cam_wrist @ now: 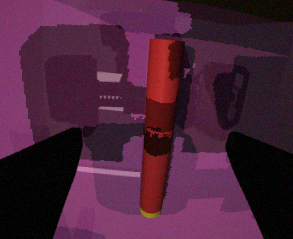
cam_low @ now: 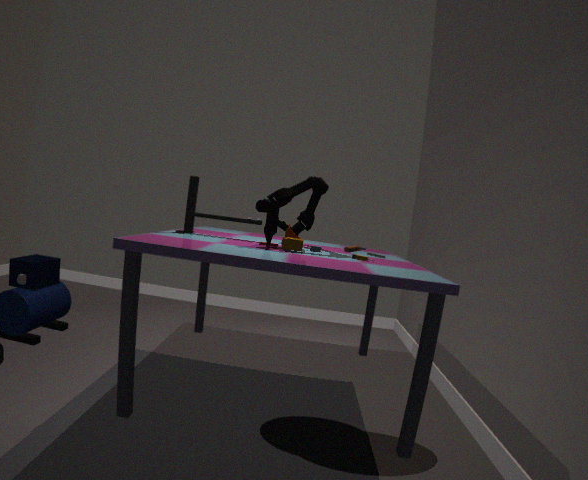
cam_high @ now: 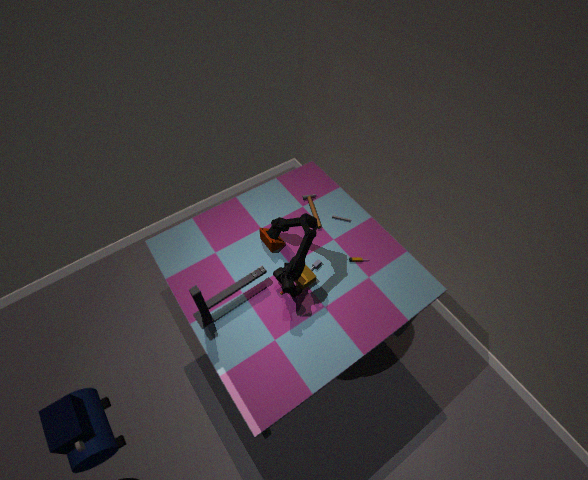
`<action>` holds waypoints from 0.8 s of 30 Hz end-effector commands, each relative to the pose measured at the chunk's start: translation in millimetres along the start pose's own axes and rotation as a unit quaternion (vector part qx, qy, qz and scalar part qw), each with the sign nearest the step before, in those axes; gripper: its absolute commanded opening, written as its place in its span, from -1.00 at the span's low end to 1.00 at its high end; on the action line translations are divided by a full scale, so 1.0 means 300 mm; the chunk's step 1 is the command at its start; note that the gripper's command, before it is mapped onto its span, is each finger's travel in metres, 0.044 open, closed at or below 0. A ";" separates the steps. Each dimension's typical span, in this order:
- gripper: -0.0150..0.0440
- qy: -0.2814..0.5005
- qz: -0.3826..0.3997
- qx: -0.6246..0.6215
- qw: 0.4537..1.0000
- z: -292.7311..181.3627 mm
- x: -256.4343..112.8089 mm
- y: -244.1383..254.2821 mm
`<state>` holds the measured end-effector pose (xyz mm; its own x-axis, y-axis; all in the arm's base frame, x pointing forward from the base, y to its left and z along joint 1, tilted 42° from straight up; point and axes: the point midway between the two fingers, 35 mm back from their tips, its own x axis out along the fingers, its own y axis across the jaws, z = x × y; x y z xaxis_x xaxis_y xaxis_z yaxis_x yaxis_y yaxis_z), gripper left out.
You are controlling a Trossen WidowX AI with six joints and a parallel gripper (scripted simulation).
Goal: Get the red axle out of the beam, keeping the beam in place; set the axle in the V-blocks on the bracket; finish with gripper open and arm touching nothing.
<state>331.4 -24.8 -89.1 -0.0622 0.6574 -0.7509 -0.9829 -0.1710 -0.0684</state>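
Observation:
The red axle [cam_high: 282,292] [cam_wrist: 162,85] with a yellow end lies on a pink tile, clear of the yellow block [cam_high: 306,277] [cam_low: 292,244], which may be the beam. My gripper [cam_low: 268,246] [cam_wrist: 157,138] points down just above the tabletop, its open fingers on either side of the axle and apart from it in the wrist view. Nothing is held. The grey bracket [cam_high: 229,289] [cam_low: 227,218] reaches sideways from a dark upright post [cam_high: 201,306] [cam_low: 191,204]. Small grey blocks [cam_high: 257,270], apparently the V-blocks, sit at its free end without an axle.
The arm's orange base [cam_high: 270,240] stands behind the gripper. A hammer [cam_high: 314,211], a thin grey rod [cam_high: 341,219], a yellow screwdriver [cam_high: 356,259] and a small grey part [cam_high: 317,265] lie on the chequered table [cam_high: 294,364]. The bracket's arm hangs above the tabletop beside my gripper.

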 end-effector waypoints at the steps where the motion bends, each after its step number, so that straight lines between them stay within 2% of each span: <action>1: 0.47 0.000 0.000 0.000 1.000 0.000 -0.001 -0.001; 11: -0.42 0.000 0.000 0.000 1.000 0.000 -0.001 -0.001; 14: -0.49 0.000 0.000 0.000 1.000 0.000 -0.001 -0.001; 19: -0.49 0.000 0.000 0.000 1.000 0.000 -0.004 -0.001; 24: -0.49 0.001 0.000 0.000 1.000 -0.008 -0.066 -0.011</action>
<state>331.0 -27.5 -84.6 -0.0732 0.6613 -0.7466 -0.9836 -0.1716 -0.0555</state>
